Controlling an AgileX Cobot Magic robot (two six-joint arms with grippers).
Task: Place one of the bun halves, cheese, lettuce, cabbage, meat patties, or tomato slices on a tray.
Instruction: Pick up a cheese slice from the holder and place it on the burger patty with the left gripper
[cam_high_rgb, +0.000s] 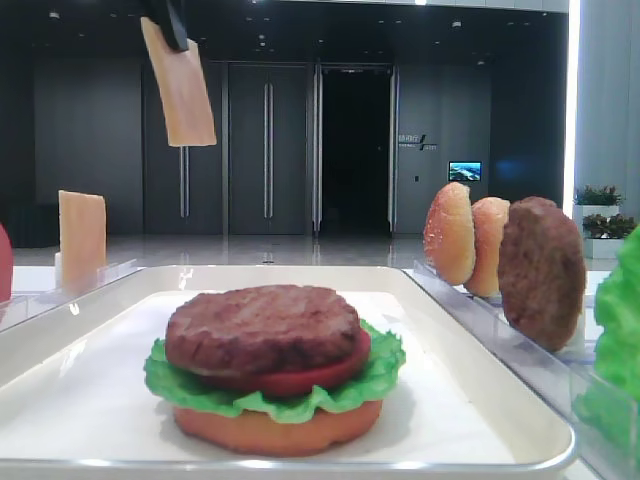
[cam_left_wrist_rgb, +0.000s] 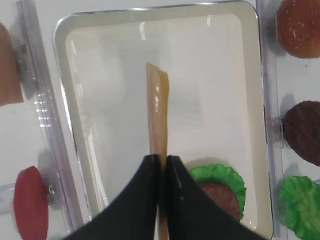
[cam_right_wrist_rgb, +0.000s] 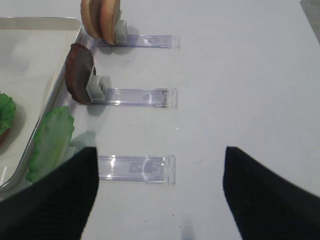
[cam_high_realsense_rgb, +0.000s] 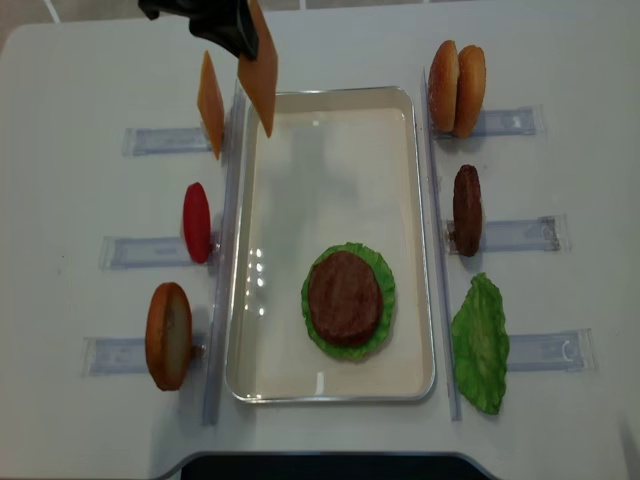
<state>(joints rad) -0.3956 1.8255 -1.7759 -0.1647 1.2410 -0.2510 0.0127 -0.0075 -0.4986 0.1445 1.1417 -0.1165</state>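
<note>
The left gripper (cam_high_realsense_rgb: 243, 28) is at the upper left of the top view, with its two dark fingers (cam_left_wrist_rgb: 145, 190) pressed together on a slice of cheese (cam_high_realsense_rgb: 262, 75). The slice hangs down from the fingers, a little tilted, in the air over the far left corner of the white tray (cam_high_realsense_rgb: 415, 250). A second cheese slice (cam_high_realsense_rgb: 210, 105) stands in a clear rack just left of it. The right gripper (cam_right_wrist_rgb: 160, 195) stands released above the white table (cam_right_wrist_rgb: 250, 75), nothing between its fingers. Near the lower middle of the tray a meat patty (cam_high_realsense_rgb: 345, 298) lies on tomato, lettuce (cam_high_realsense_rgb: 385, 300) and a bun half. Behind the table the low view shows a dark hall with tall doors (cam_high_rgb: 268, 150).
</note>
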